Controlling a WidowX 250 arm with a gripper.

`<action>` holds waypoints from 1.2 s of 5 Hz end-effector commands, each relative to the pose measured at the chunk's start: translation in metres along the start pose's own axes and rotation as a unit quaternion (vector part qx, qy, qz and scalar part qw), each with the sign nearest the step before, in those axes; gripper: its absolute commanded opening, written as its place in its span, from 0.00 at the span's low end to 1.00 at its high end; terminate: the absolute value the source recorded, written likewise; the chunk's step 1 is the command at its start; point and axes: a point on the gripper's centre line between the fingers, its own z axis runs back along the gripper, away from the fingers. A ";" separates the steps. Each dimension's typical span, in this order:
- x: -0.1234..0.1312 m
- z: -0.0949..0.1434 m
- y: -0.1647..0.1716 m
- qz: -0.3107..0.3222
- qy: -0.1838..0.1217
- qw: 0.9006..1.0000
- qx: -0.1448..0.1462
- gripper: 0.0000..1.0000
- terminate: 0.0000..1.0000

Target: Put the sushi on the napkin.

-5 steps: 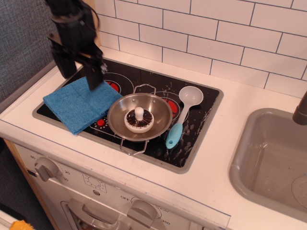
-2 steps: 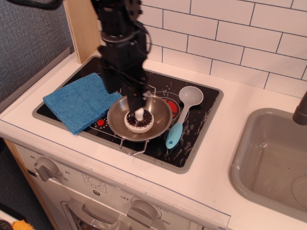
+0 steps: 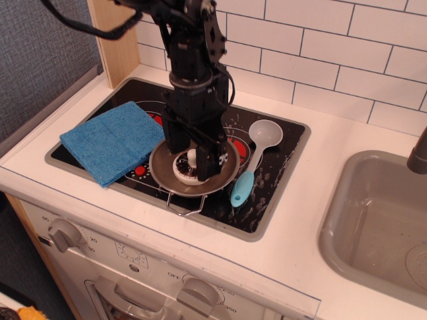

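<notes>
White subway tile runs along the back wall, w/ a white counter [image 3: 333, 220] below it and a black toy cooktop [image 3: 267, 193] set into the counter. Black robot arm comes down from the top edge, and its gripper [image 3: 193, 162] is low inside the steel pan [image 3: 163, 170] sitting mid-cooktop.

Jaws stand apart, one finger each side of the sushi [image 3: 185, 171]; the white knob shows in the gap between them. Can't tell if the fingertips touch the disc or just straddle it. The right-hand finger hides part of the sushi's dark ribbed ring, so only the near-left part is visible. Sushi lies flat on the pan floor, directly under the jaws.

Napkin [image 3: 110, 141], bright blue and folded, lies flat well to the left of the jaws, on the left part of the cooktop w/ its near corner hanging over the cooktop frame. Its right edge is just beside the pan rim; touching or not, can't tell.

Right of the jaws, a white ladle [image 3: 257, 150] w/ light-blue handle lies on the glass, bowl toward the wall, handle toward the front, close beside the pan. Farther right, grey sink [image 3: 347, 227] is sunk in the counter. Front panel below the jaws carries grey knobs [image 3: 63, 235].
</notes>
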 end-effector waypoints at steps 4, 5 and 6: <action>0.002 0.048 0.022 0.039 -0.067 0.997 0.015 0.00 0.00; -0.023 0.068 0.053 0.109 -0.088 0.989 0.038 0.00 0.00; -0.060 0.072 0.088 0.194 -0.087 0.976 0.055 0.00 0.00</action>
